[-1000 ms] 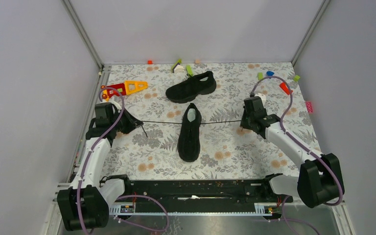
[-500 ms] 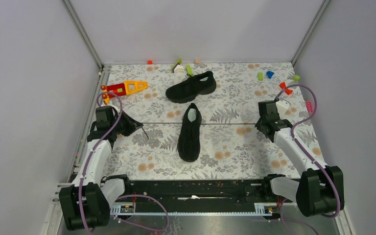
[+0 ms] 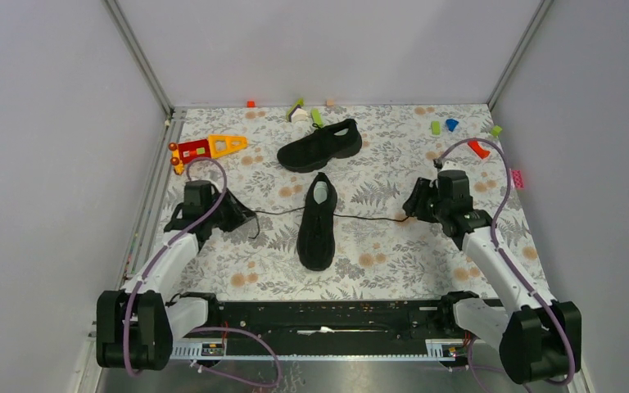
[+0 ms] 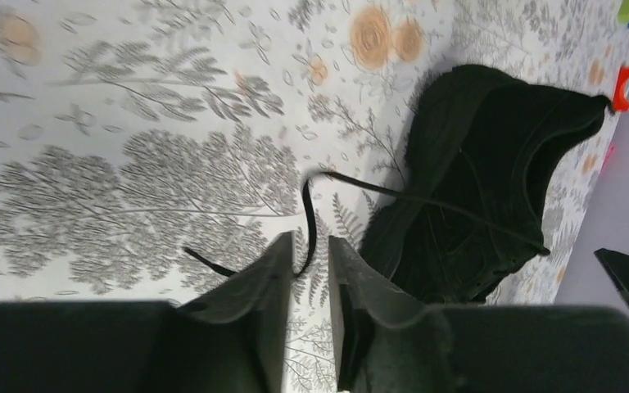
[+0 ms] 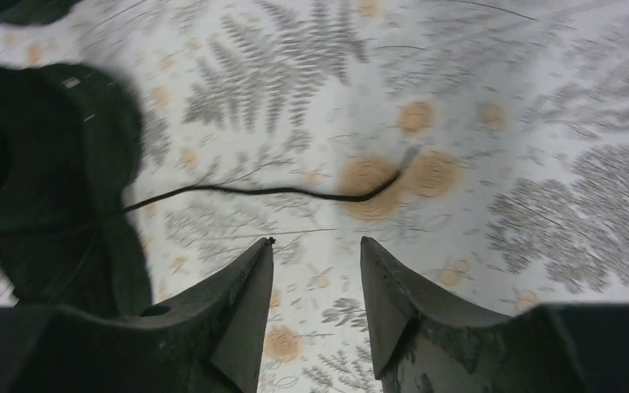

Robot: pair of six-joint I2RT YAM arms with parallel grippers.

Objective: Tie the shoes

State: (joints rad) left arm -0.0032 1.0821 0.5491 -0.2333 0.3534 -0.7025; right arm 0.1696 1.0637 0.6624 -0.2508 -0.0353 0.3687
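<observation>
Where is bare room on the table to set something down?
Free: the floral cloth between the near shoe and the base rail; also between the far shoe and the small blocks. Crowded: the middle band, crossed by laces.

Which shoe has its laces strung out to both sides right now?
The near shoe, lying lengthwise: a lace trails off each side of it. The far shoe lies crosswise, with no lace trailing.
</observation>
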